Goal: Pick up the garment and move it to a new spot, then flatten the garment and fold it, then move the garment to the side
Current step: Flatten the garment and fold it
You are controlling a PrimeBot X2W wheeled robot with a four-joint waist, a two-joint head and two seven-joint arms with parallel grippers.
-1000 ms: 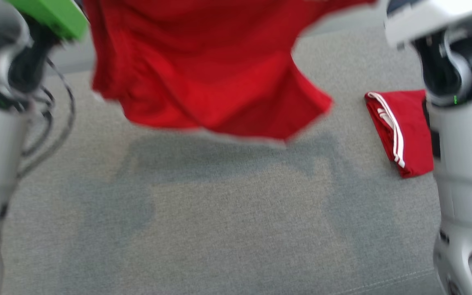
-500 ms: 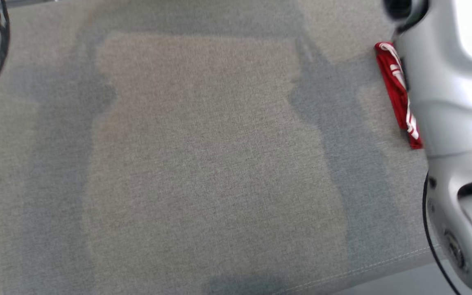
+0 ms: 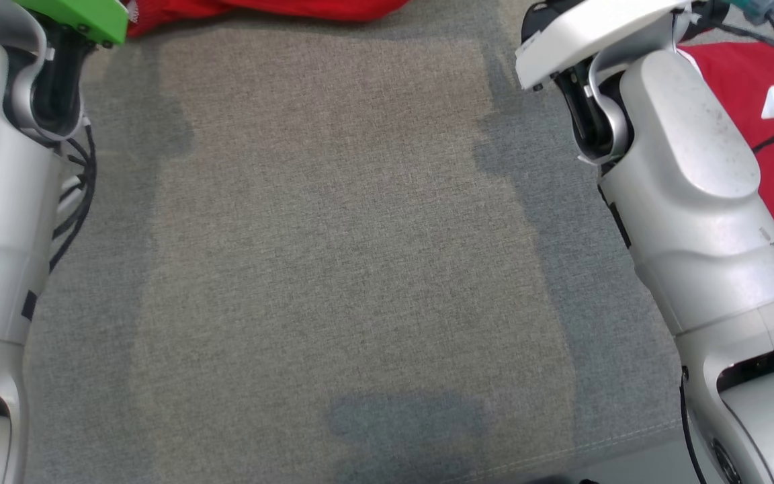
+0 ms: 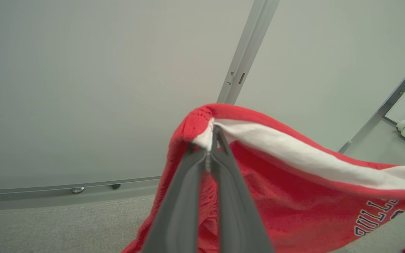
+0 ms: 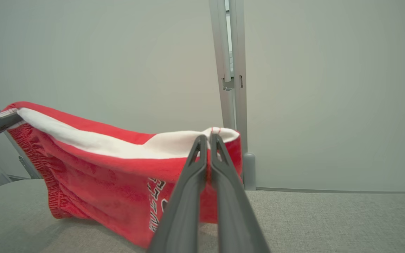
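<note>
Left gripper (image 4: 212, 140): your fingers are pinched tight on one corner of the garment (image 4: 294, 189), at its white-lined band.
Right gripper (image 5: 205, 140): clamped on the opposite corner of that band.
Garment: red with dark lettering. You hold it stretched between both grippers and lifted. Its lower edge sags toward the grey surface (image 3: 333, 235); contact can't be judged.
Beside your right arm: another red cloth (image 3: 756, 94) lies on the surface.
Behind: pale wall (image 5: 329, 88).
</note>
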